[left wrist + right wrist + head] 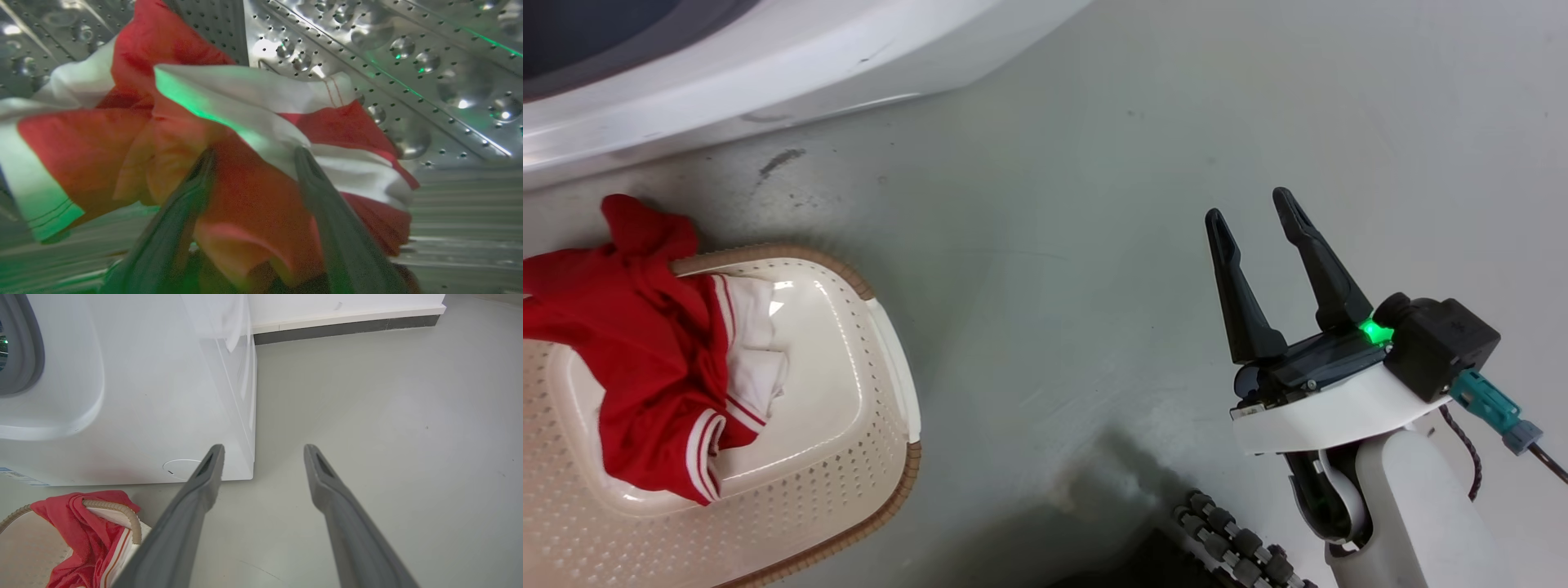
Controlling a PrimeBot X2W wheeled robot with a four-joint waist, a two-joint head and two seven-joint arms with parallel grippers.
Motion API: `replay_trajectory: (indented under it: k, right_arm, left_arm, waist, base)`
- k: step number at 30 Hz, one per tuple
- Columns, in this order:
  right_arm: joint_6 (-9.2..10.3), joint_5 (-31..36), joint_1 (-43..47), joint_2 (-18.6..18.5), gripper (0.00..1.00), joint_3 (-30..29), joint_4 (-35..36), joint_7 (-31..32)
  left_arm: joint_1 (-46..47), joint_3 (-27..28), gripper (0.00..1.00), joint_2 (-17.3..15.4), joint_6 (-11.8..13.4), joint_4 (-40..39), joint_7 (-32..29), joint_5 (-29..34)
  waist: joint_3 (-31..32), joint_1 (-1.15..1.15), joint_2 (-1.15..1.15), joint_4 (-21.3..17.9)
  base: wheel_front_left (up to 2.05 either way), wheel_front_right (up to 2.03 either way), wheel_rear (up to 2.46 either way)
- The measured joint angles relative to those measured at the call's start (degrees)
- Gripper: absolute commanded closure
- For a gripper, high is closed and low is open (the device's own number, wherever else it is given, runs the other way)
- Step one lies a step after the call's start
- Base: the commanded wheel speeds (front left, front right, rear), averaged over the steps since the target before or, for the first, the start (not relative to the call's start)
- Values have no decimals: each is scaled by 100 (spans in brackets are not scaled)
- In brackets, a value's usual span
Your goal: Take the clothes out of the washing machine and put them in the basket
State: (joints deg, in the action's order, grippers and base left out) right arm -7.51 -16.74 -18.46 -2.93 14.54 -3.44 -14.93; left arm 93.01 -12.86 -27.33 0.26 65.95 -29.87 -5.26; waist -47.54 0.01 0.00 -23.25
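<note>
Grey floor [1054,204] stretches between the washing machine [768,65] and the right arm [1405,490]. A dark scuff [780,159] marks it near the machine's foot, and a row of dark rollers [1233,547] shows at the bottom edge of the head view. A teal plug [1490,404] with a dark cable hangs at the right wrist.

The right jaws stand apart, their two long fingers [1241,302] spread above the floor and well apart from the basket [833,343]. In the right wrist view these fingers [196,506] point toward the machine's lower front corner, where a round cap [179,467] sits in the white panel. The grey porthole rim [24,355] curves at the left edge, and a wall with dark skirting [347,324] runs behind.

The basket stands on the floor just in front of the washing machine, on the robot's left. It holds a red garment [645,343] with white stripes and a white panel. The garment lies partly on the basket's bottom and partly over the brown rim on the machine's side.

The left jaws are inside the steel drum [408,61]. A second red garment [253,204] lies bunched there against the perforated wall, tinted by green light. The left fingers [327,212] stand apart on either side of a fold of it. Cloth bulges between them and the jaws are not closed on it.
</note>
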Motion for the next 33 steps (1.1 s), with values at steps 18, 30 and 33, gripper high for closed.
replay_trajectory:
  k: [18,30,33]
  right_arm:
    - [0,-191,-5,2,0,171,113,-16]
    - [1,79,1,4,0,-85,-20,-16]
    - [0,155,74,5,0,-134,-54,-16]
  left_arm:
    - [-892,-76,100,-458,827,-1896,-63,77]
    - [-2444,277,100,-256,1168,-2735,2226,-443]
    - [-2688,386,100,-180,988,-2503,2825,-667]
  waist:
    - [59,0,0,-147]
    - [774,-1,0,54]
    - [1059,-1,0,130]
  base:
    - [0,0,0]
    - [0,0,0]
    - [0,0,0]
